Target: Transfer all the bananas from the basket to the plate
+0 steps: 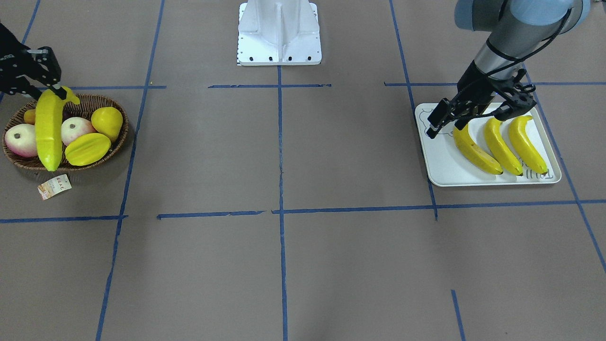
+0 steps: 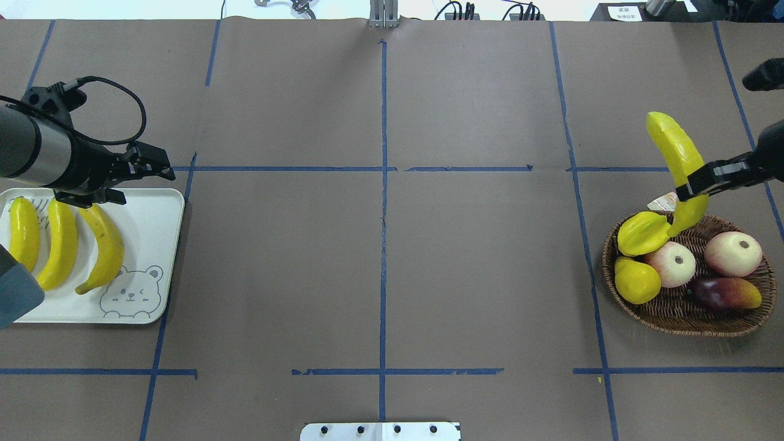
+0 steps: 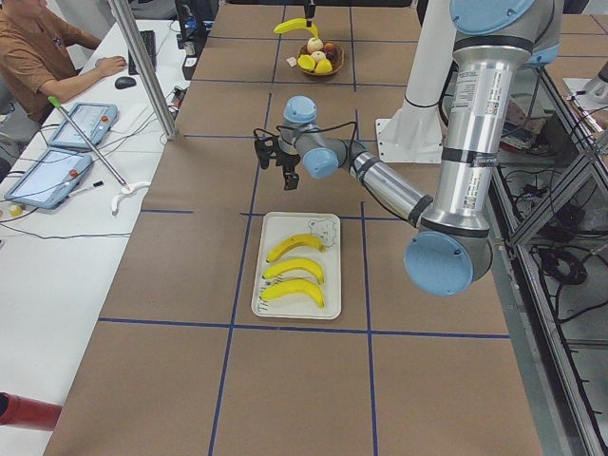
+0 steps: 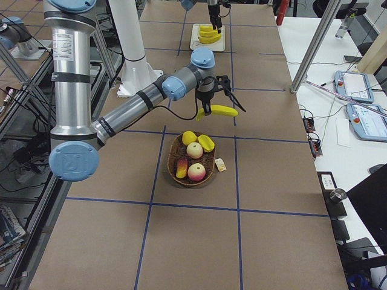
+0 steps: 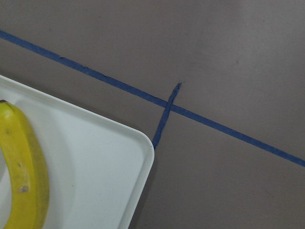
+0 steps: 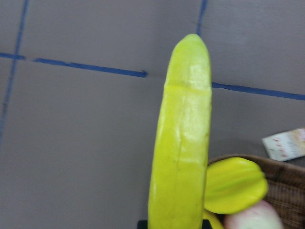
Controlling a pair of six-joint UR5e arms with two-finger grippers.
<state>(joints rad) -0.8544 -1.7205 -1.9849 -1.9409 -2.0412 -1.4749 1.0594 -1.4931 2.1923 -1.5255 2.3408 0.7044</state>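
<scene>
Right gripper (image 2: 695, 182) pinches one banana (image 2: 672, 146) above the basket (image 2: 680, 321); note the left gripper (image 2: 131, 177), spread, over your plate (image 2: 160, 242).

Overall light: bright and even, from overhead, no dim corners on the table (image 1: 331, 265).
Shadows: soft and short; faint grey under the basket (image 2: 680, 315) and along the tray (image 1: 445, 170) rim.
Glare: white sheen streaks on the held banana (image 2: 674, 147) and on the bananas on the tray (image 1: 499, 147); pale shine on the left arm (image 2: 24, 150).
Blown-out area: white strip past the table's far edge in the overhead view.
Blur: right wrist view soft throughout, the close banana smeared, lettering on the tag (image 6: 283, 143) unreadable.
Sharpness: left wrist view clearer, tape (image 5: 228, 132) edges crisp.
Side views: small and grainy at the far end.
</scene>
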